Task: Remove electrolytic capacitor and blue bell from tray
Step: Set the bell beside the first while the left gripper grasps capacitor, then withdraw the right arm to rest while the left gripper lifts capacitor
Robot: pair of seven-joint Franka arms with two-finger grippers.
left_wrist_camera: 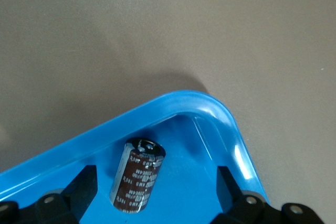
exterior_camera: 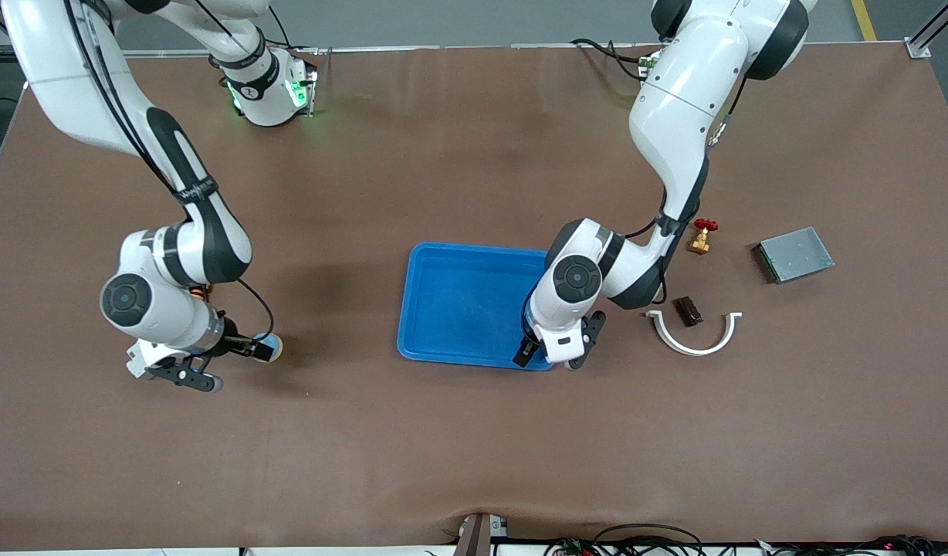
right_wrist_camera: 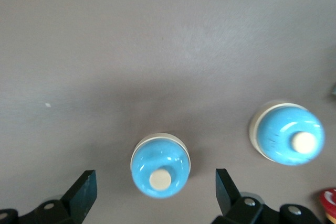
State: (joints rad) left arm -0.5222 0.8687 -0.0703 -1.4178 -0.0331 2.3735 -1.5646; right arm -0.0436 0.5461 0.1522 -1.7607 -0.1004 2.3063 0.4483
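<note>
Apparently, capacitor [left_wrist_camera: 137, 175] lies in tray [left_wrist_camera: 220, 114].

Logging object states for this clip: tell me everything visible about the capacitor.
The capacitor is a short dark brown cylinder with pale printed lettering down its sleeve and a dark, glossy end face. It lies on its side inside the blue tray, near a rounded corner. It sits between the open fingers of the left end effector; neither visibly touches it.

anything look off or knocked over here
Nothing stands out. The capacitor lies on its side in a corner of the tray between the left gripper's open jaws, and two bells stand upright under the right gripper.
</note>
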